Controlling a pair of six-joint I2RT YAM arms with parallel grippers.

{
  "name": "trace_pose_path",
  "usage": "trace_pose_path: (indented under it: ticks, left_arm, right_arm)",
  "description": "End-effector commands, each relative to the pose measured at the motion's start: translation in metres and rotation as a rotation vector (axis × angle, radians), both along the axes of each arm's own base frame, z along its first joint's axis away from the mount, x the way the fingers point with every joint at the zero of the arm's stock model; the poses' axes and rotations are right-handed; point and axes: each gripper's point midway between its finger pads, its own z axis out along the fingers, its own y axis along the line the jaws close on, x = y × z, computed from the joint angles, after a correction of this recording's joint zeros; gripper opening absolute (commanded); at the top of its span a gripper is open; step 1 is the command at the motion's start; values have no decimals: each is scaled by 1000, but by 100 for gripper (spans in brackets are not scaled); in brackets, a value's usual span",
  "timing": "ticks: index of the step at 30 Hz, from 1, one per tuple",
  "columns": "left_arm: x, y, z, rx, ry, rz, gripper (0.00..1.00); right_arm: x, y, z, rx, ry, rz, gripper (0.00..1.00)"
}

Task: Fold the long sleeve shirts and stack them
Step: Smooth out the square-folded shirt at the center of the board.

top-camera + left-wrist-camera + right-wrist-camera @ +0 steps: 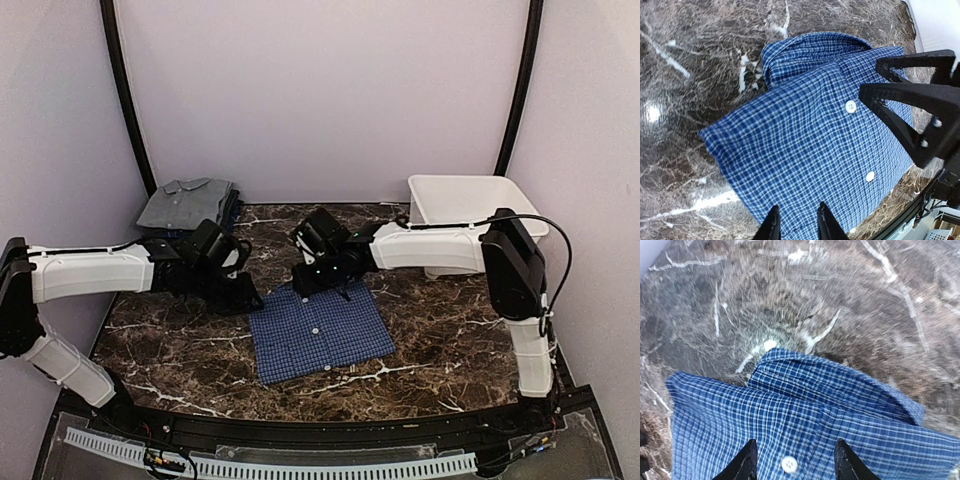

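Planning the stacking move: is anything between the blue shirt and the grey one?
Only the left gripper, at the blue shirt's far-left corner, on the line to the grey shirt; no loose object shows there.

One shirt (318,332) at centre of table (180,350), second shirt (185,203) far left (back corner), tub (450,185) far right.

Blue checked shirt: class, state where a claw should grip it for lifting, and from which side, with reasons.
Probably the far edge, one claw at each corner beside the collar, coming from above. The blue checked shirt lies folded flat with layers stacked, so pinching through the whole edge should keep the fold. The left claw and right claw hang open there.
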Motion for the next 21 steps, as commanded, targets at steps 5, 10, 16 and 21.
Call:
trace_pose_path:
  ticks: [5,10,16,21]
  left_arm:
    - [47,-13,-7,62,-80,-32,20]
    - [70,-7,-37,70,-55,-27,15]
    - [88,-4,-61,42,-18,-32,12]
    - [89,-1,-72,35,3,-24,12]
  right_arm:
    - [22,-33,28,85,-35,-84,33]
    - [34,-51,4,78,3,-118,25]
    - [48,-81,-37,25,58,-185,25]
    - [54,-106,-60,11,108,-247,25]
